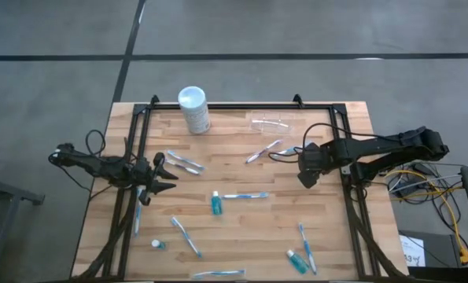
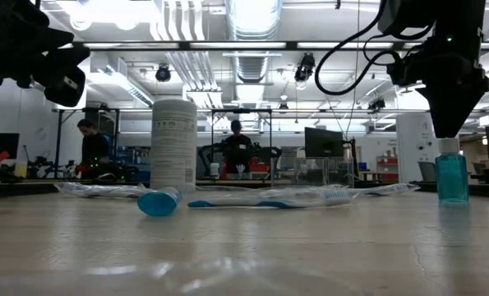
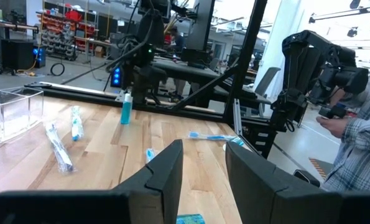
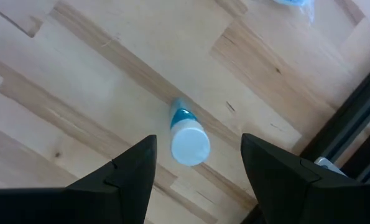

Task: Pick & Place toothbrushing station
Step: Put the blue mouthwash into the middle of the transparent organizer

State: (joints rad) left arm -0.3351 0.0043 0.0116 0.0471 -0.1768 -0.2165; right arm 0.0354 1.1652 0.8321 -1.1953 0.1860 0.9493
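Your toothbrushing station (image 1: pixel 270 122) sits empty at the table's far edge, toothbrushes (image 1: pixel 263 150) just beside it, white canister (image 1: pixel 193 109) farther along. Right gripper (image 1: pixel 305 180) is spread above a small bottle (image 4: pixel 188 140); left gripper (image 1: pixel 167 174) is parted, empty.

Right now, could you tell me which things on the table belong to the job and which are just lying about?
Job:
clear holder
right pincer, open above a small bottle
left pincer, open, empty

Lying about:
white cylinder
toothbrushes
blue bottle
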